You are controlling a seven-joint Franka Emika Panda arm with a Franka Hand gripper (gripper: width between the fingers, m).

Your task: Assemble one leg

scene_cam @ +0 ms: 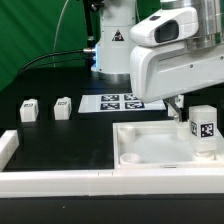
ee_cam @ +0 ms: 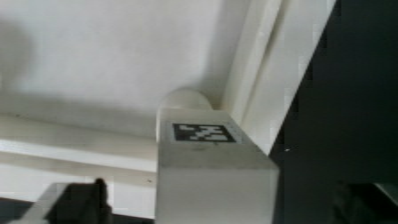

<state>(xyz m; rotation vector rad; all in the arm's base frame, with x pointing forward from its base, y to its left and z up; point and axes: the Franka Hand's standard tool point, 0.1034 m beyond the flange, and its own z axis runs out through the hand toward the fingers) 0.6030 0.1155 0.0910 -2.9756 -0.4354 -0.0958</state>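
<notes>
A leg (scene_cam: 204,128), a small white block with a square tag, stands upright at the near corner of the large white tray-like piece (scene_cam: 150,150), at the exterior view's right. My gripper (scene_cam: 181,108) hangs close beside its top. In the wrist view the leg (ee_cam: 210,160) stands between my open gripper (ee_cam: 231,205), with a gap showing between it and one dark finger (ee_cam: 80,200). The other finger has the black table behind it. Two more legs (scene_cam: 28,109) (scene_cam: 63,106) stand on the table at the exterior view's left.
The marker board (scene_cam: 120,102) lies behind the tray-like piece by the arm's base. A white rail (scene_cam: 60,181) runs along the front edge, with a raised end (scene_cam: 8,148) at the exterior view's left.
</notes>
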